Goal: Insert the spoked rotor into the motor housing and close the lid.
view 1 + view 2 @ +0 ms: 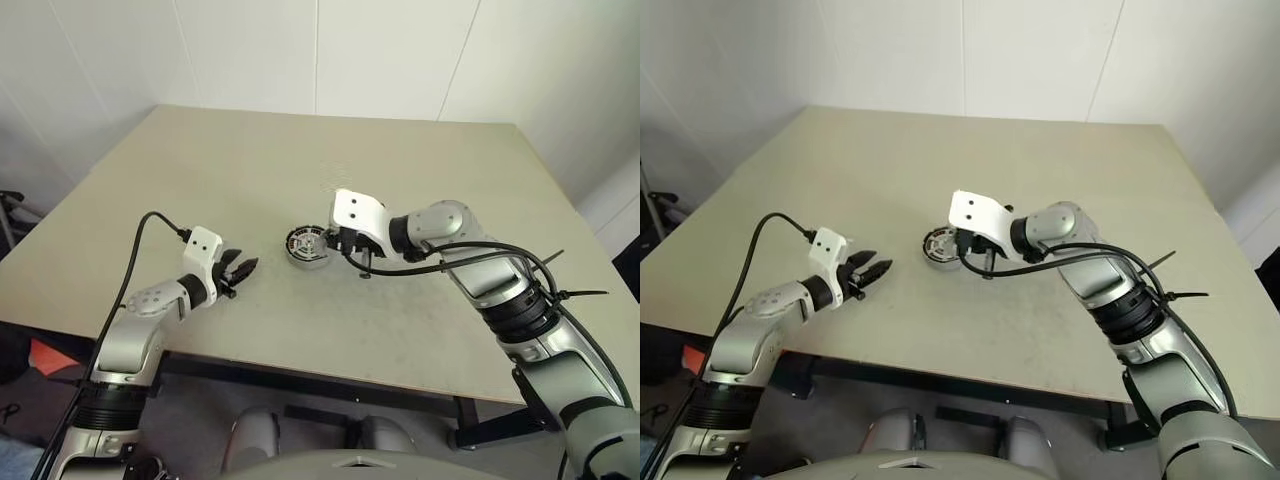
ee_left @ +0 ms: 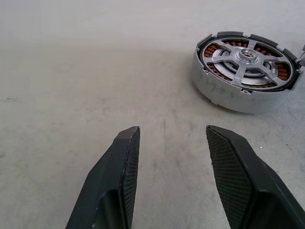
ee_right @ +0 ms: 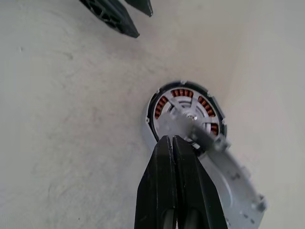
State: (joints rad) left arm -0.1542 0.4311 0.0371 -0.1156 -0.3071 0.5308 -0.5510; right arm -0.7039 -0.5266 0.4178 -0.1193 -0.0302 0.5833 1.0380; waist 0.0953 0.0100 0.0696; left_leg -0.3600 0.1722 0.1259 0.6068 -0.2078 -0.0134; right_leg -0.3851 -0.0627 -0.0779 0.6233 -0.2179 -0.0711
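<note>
left gripper point(image 1: 243, 270) rests low over the table point(image 1: 200, 180) on the robot's left, fingers point(image 2: 119, 167) spread, nothing between them; it points across at the housing point(image 2: 245, 78) but sits well apart from it

housing sits mid-table, between the two grippers. the left wrist view shows the rotor point(image 2: 247, 61) already seated in it, silver spokes over the copper windings

lid point(image 3: 233, 183) is not yet shut: in the right wrist view it lies swung open flat beside the housing, on the side nearest the right gripper point(image 3: 172, 143), hinged at the housing's near edge. its long line runs from that hinge back along under the right fingers

right gripper is just beside the housing, far nearer than the left, fingers pressed together and pinching nothing, tips over the housing's near rim close to the hinge

judgement: insertion looks done, lid closing remains. the turn is hinge-first: the lid's free edge lies back toward the right wrist, so the shut tips would need to get under or behind that edge and sweep it up and over toward the housing. risk: pushing at the hinge end just slides the housing toward the left gripper
</note>
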